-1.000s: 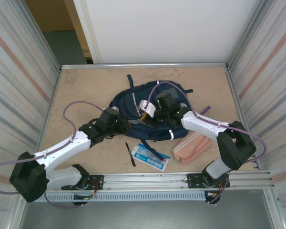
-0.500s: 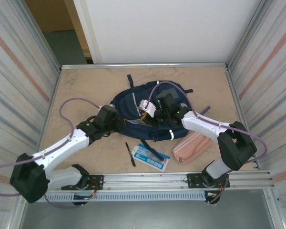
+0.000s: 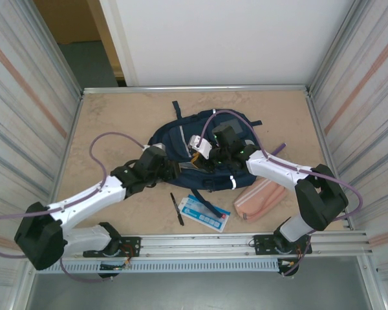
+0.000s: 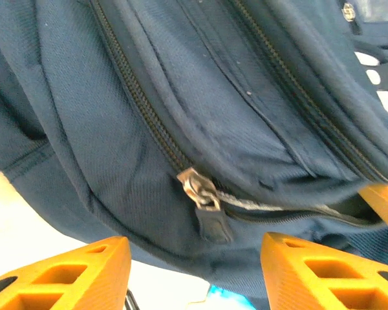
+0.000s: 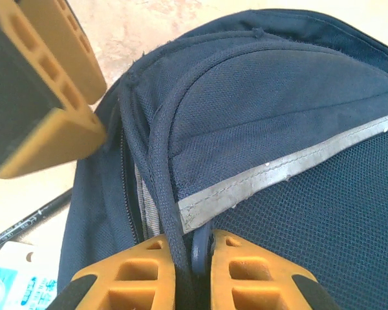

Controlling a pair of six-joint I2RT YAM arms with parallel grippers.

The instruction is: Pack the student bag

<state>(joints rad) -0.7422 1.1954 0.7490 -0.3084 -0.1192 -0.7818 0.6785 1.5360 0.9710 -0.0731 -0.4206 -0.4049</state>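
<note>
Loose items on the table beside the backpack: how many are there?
4: a black pen on the near side of the backpack, a blue-and-white packet just right of the pen, a pink pencil pouch farther right, and a purple stick-like item at the backpack's right side. More may hide under the backpack.

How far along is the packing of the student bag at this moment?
Done: the zipper looks partly open. In hand: the right gripper pinches the edge of the student bag, and the open left gripper straddles the zipper pull. Left: the pen, the blue-and-white packet, the pink pouch and the purple stick-like item lie on the table, unpacked.
</note>
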